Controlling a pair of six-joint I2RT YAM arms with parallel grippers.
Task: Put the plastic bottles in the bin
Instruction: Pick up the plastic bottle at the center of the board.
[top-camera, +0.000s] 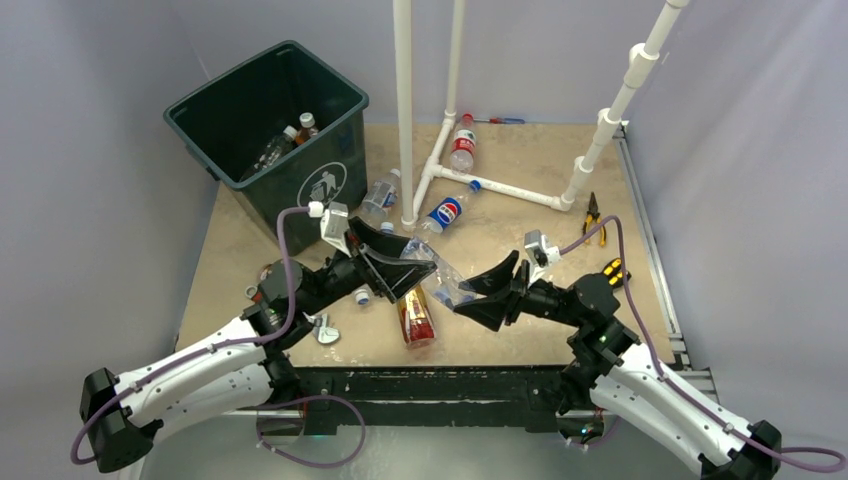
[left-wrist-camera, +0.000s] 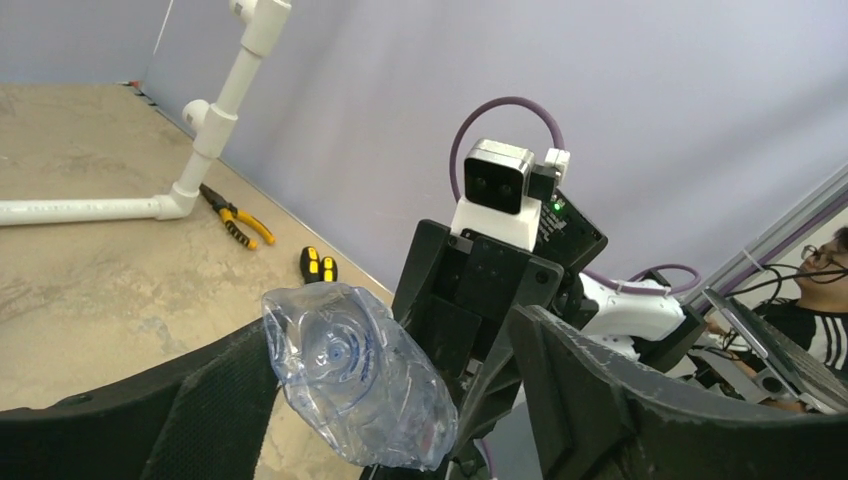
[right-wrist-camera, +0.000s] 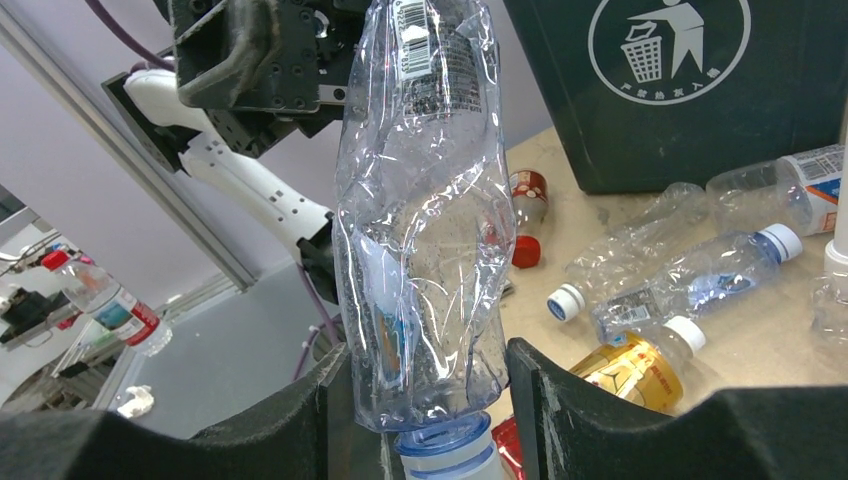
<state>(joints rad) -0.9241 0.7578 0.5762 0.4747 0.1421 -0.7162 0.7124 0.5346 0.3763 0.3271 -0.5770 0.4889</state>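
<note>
The jaws of the right gripper (right-wrist-camera: 428, 355) clamp a crumpled clear bottle (right-wrist-camera: 425, 200) just above its pale-blue cap end, holding it in the air with its base thrust toward the left gripper (left-wrist-camera: 390, 340). The left jaws stand open on either side of that base, one close against it, the other with a gap showing. The two grippers meet above the tabletop (top-camera: 250, 250), in front of the bin (top-camera: 300, 190) and a little to its right. At least two bottles (top-camera: 288, 140) lie inside the bin. More lie loose around it, among them a blue-labelled bottle (top-camera: 447, 212) to its right and a red-and-amber bottle (top-camera: 415, 318) well in front of it, near the arms. This looks like a hand-over, from the arm farther from the bin to the arm nearer it, with the grip not yet passed across. The next move probably calls for the left jaws to close firmly on the thin, yielding base before the right jaws let go, and then for a carry over the bin's rim.
</note>
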